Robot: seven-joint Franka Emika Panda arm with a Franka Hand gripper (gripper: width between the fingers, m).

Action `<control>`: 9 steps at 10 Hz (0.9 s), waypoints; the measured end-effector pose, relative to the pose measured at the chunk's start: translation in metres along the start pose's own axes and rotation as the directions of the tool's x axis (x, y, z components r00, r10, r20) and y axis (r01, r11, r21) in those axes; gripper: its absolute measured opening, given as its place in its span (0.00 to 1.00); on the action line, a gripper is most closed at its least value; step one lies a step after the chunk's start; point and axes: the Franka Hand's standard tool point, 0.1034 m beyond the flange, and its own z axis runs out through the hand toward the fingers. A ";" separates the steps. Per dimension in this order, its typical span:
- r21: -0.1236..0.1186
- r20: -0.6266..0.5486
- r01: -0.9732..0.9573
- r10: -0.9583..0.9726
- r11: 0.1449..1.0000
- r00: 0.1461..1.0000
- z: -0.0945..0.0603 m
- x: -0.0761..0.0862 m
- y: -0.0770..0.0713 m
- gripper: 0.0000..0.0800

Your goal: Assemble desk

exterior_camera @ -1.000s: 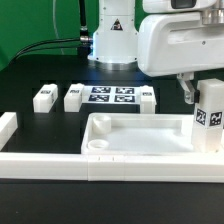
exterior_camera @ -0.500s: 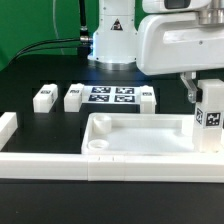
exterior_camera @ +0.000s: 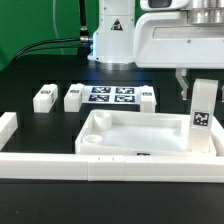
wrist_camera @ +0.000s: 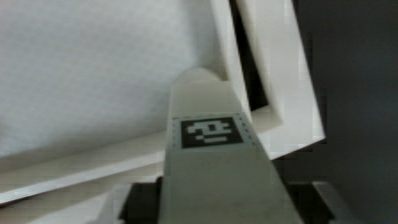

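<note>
The white desk top [exterior_camera: 140, 118] lies on the black table as a shallow tray with a raised rim and a round socket at its near corner on the exterior view's left. My gripper [exterior_camera: 197, 92] is shut on a white square leg [exterior_camera: 202, 118], which leans slightly over the tray's corner on the exterior view's right, its lower end at the rim. In the wrist view the same leg [wrist_camera: 217, 140] runs out from between the dark fingers [wrist_camera: 157, 200] of my gripper [wrist_camera: 222, 205], tag facing the camera, above the desk top's corner rim [wrist_camera: 267, 90].
Three loose legs [exterior_camera: 44, 97] [exterior_camera: 73, 96] [exterior_camera: 147, 98] lie behind the tray, around the marker board [exterior_camera: 110, 96]. A low white border wall [exterior_camera: 110, 166] runs along the front, with another piece [exterior_camera: 8, 126] at the exterior view's left. The arm's base [exterior_camera: 112, 40] stands at the back.
The held leg has shifted a little toward the exterior view's left and tilted, with about as much of its length showing below the gripper. The jaws have narrowed slightly on it.
</note>
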 end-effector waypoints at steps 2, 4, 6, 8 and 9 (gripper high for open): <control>-0.021 -0.016 -0.177 0.177 0.984 0.984 -0.001 0.006 0.012 0.37; -0.038 -0.030 -0.286 0.285 0.957 0.958 -0.001 0.010 0.022 0.37; -0.040 -0.032 -0.285 0.284 0.958 0.958 -0.001 0.011 0.024 0.51; -0.035 -0.037 -0.218 0.217 0.975 0.976 -0.010 0.008 0.013 0.68; -0.027 -0.037 -0.146 0.145 0.989 0.989 -0.019 0.005 0.009 0.77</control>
